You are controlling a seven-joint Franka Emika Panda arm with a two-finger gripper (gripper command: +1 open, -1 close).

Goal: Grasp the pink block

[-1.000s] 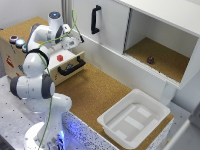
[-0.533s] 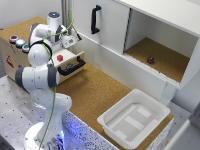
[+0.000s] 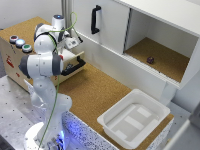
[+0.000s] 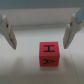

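In the wrist view the gripper (image 4: 42,34) is spread wide, its two pale fingers (image 4: 73,31) standing either side of the pink block (image 4: 50,53), a small reddish-pink cube marked with dark letters, and touching neither of its sides. The block rests upright on a pale surface, nearer in the picture than the fingertips, so the jaws look to be above it and not yet down around it. In the exterior view the arm (image 3: 44,60) has come down over the open drawer (image 3: 73,63) at the exterior view's left, beside the wooden box with the three round buttons (image 3: 20,43), where a second ago it was higher up. The block itself is partly hidden there by the arm. That shift suggests alignment is nearly done; lowering and closing remain.
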